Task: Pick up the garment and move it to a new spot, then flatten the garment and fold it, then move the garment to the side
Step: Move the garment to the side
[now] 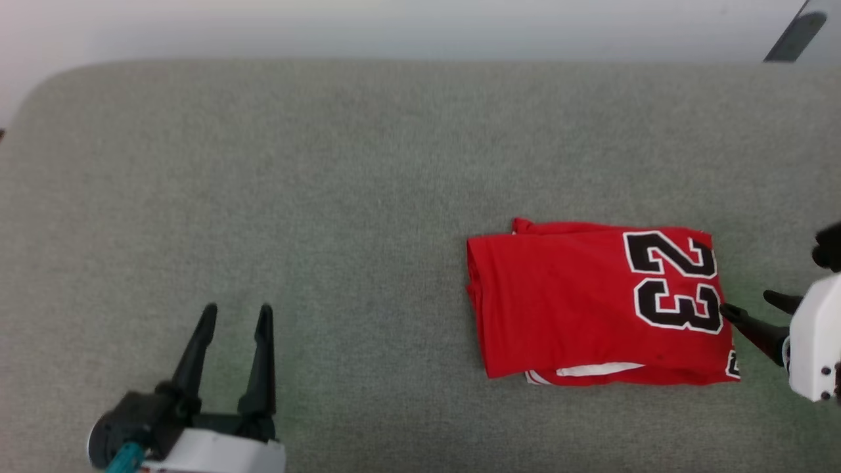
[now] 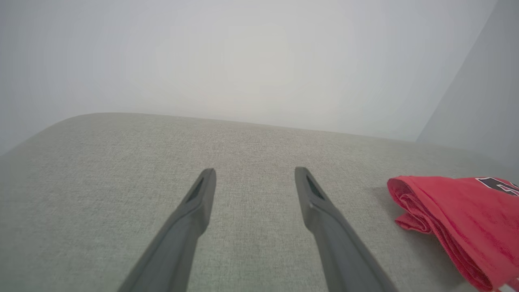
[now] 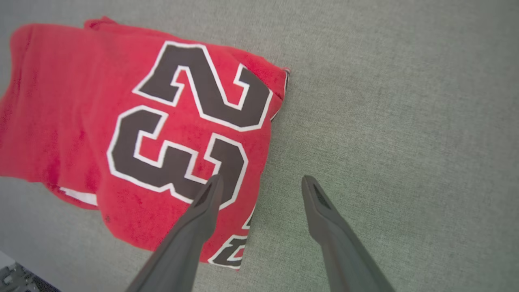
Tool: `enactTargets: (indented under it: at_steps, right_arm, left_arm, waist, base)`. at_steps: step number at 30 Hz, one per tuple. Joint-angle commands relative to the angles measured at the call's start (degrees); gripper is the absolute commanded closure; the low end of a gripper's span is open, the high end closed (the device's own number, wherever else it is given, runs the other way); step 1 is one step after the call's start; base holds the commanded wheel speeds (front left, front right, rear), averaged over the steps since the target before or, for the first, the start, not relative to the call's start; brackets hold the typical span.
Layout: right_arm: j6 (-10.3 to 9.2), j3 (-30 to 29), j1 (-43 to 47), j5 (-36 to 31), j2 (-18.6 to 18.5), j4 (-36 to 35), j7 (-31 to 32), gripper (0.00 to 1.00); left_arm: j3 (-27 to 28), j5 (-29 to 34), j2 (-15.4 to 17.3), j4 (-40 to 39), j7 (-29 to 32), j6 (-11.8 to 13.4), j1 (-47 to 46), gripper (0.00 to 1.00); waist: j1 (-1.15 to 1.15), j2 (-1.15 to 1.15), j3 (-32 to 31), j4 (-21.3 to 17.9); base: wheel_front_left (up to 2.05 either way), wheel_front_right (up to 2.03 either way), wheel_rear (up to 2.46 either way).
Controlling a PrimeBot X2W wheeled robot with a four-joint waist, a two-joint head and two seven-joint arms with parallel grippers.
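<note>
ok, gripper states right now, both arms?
Left gripper: open, holding nothing.
Right gripper: open, holding nothing, one finger over the edge of the folded garment.

Soft, even light; faint shadows, slight blur

Folded garment (image 1: 591,302): under layers hidden. A second black mark at its near right corner is tucked under and unreadable. In the left wrist view the right edge cuts the garment off, leaving a sliver of lettering. Body of right gripper (image 1: 745,301) cropped by head view's right edge; one fingertip overlaps the garment's edge, possibly touching. Top right, a dark shape (image 1: 795,36): cropped, unidentifiable.
</note>
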Motion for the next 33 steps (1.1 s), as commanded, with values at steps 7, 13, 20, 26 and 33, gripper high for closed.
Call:
enactTargets:
  at_steps: [7,13,20,26,33]
  right_arm:
    - [-0.08,4.9,-7.6,1.7,-1.0,3.9,6.6,0.0]
    - [-0.08,10.2,-8.9,2.3,1.0,8.0,5.7,0.0]
    - [-0.09,9.5,-9.8,3.8,2.2,10.2,-3.4,1.0]
    - [-0.21,3.9,-8.8,5.4,-0.8,12.0,-11.3,1.0]
    - [-0.09,-2.6,-9.8,5.6,-2.8,17.8,-19.4,1.0]
  left_arm:
    - [-2.2,0.8,0.3,1.2,0.0,-0.1,-6.2,0.0]
    - [-3.4,1.3,0.6,2.2,0.0,-0.1,-8.6,0.0]
    - [-4.6,2.5,2.1,0.8,0.0,-0.1,-10.2,0.0]
    - [-8.3,1.6,5.0,-1.9,0.0,-0.1,-11.7,0.0]
    - [-12.5,0.1,9.5,-3.3,0.0,-0.1,-17.5,0.0]
  waist:
    - [0.0,0.0,9.0,1.0]
    - [0.0,0.0,11.0,1.3]
    - [0.0,0.0,11.2,-0.9]
    - [0.0,0.0,12.3,-5.6]
    - [0.0,0.0,15.9,-12.6]
  base:
    - [0.0,0.0,0.0]
    - [0.0,0.0,0.0]
    - [0.0,0.0,0.0]
    - [0.0,0.0,0.0]
    - [0.0,0.0,0.0]
